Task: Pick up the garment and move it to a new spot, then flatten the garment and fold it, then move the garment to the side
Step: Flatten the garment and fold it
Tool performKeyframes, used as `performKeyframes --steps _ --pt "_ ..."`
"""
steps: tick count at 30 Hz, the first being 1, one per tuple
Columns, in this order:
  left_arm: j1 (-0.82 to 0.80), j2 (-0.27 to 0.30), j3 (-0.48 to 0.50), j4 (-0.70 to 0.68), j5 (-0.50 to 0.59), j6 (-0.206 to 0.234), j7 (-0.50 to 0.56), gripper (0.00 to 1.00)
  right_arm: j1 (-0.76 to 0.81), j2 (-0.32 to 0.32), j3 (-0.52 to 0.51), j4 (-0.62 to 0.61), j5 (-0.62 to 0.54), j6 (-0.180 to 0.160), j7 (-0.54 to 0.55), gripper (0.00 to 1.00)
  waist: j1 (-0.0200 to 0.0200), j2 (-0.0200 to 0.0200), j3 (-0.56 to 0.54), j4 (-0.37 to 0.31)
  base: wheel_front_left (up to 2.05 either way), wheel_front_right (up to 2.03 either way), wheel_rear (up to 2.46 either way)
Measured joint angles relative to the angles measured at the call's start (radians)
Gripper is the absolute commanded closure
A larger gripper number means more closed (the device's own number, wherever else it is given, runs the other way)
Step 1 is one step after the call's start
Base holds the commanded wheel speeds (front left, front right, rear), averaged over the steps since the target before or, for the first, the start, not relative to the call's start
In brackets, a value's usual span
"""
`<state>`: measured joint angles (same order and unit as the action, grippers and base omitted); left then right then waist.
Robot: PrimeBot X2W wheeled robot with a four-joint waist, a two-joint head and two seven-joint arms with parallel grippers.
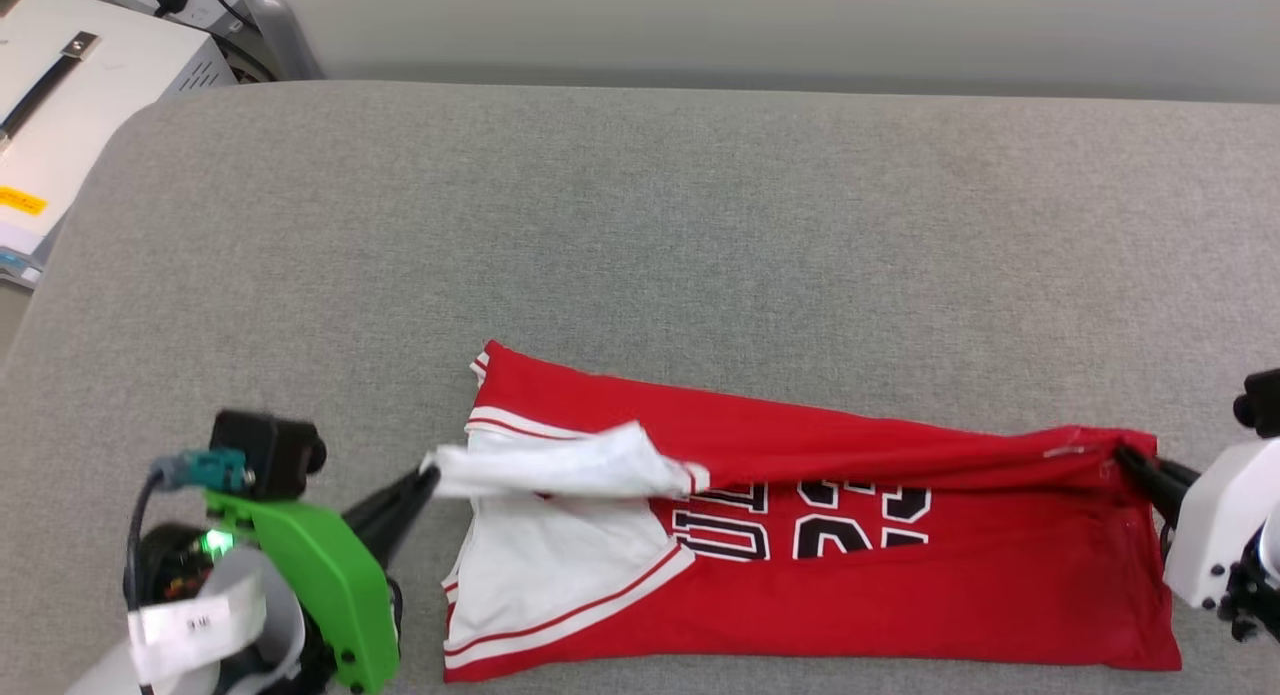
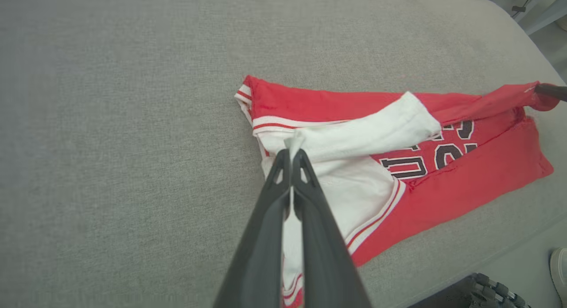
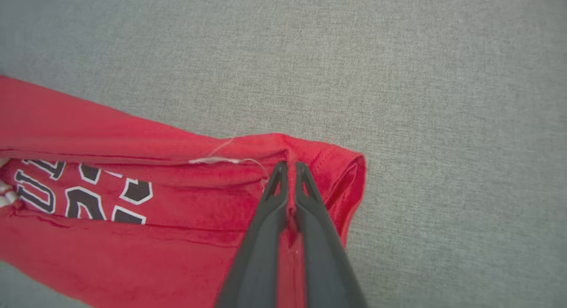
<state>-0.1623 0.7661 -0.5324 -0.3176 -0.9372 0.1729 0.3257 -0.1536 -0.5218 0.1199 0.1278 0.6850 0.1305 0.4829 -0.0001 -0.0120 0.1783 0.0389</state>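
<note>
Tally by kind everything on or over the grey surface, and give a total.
Garment: 1
Grippers: 2 (left gripper, right gripper, each shut on the garment)
Total: 3

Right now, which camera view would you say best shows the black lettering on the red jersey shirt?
The head view: the black lettering faces the camera, its top and bottom under red folds. The left wrist view shows it slanted, partly behind the white sleeve; the right wrist view shows it near the left edge.
</note>
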Motion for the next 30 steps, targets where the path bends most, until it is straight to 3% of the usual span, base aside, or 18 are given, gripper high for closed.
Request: performKeyframes --steps 14,15,16,17,23,30 --pt "0.086 -0.028 -0.072 0.092 -0.032 -0.013 -0.009 1.00 0.111 -0.053 0.010 -0.073 0.028 0.000 0.114 1.00 0.0000 0.0000 -0.011 0.021 0.00 0.00 0.00" --pt "0.087 -0.031 -0.079 0.102 -0.031 -0.019 -0.009 0.85 0.113 -0.054 0.014 -0.073 0.028 0.000 0.117 0.55 0.0001 0.0000 -0.009 0.021 0.00 0.00 0.00" --pt "0.087 -0.034 -0.088 0.115 -0.027 -0.021 -0.008 0.04 0.114 -0.055 0.016 -0.071 0.025 0.000 0.118 0.00 0.0001 0.0000 -0.007 0.022 0.00 0.00 0.00" --pt "0.086 -0.037 -0.095 0.127 -0.022 -0.025 -0.008 0.00 0.116 -0.056 0.018 -0.069 0.024 0.000 0.126 0.00 0.0000 0.0000 -0.005 0.022 0.00 0.00 0.00" --pt "0.087 -0.070 -0.108 0.169 -0.020 -0.033 -0.034 0.00 0.133 -0.064 0.015 -0.072 0.019 0.000 0.144 0.00 0.0000 0.0000 -0.021 0.021 0.00 0.00 0.00" --pt "0.088 -0.100 -0.035 0.157 -0.019 -0.017 -0.167 0.00 0.155 -0.038 -0.101 -0.151 0.029 0.000 0.227 0.00 0.0000 0.0000 -0.066 0.018 0.00 0.00 0.00"
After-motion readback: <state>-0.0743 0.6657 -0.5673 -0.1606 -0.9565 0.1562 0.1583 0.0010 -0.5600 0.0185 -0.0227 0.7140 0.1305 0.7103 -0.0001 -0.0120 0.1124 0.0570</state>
